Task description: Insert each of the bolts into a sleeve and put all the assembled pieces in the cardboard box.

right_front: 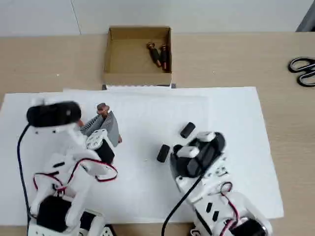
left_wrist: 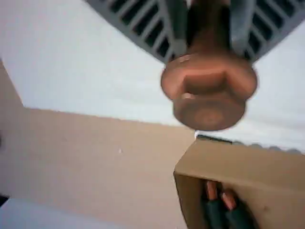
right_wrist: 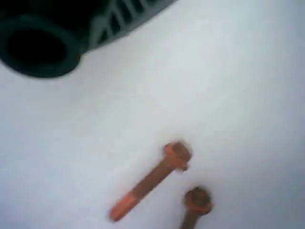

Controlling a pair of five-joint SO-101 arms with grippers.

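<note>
Gripped bolt (left_wrist: 208, 90), cardboard box (right_front: 123, 61) holding two assemblies (right_front: 158, 55)

Light wooden table (right_front: 236, 59) beneath a large white sheet (right_front: 221, 162), white seamed surface (right_front: 197, 14) beyond its far edge.

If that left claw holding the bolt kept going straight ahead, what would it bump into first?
Likely the cardboard box, at its near wall, with the held bolt touching first; depth is unclear.
</note>
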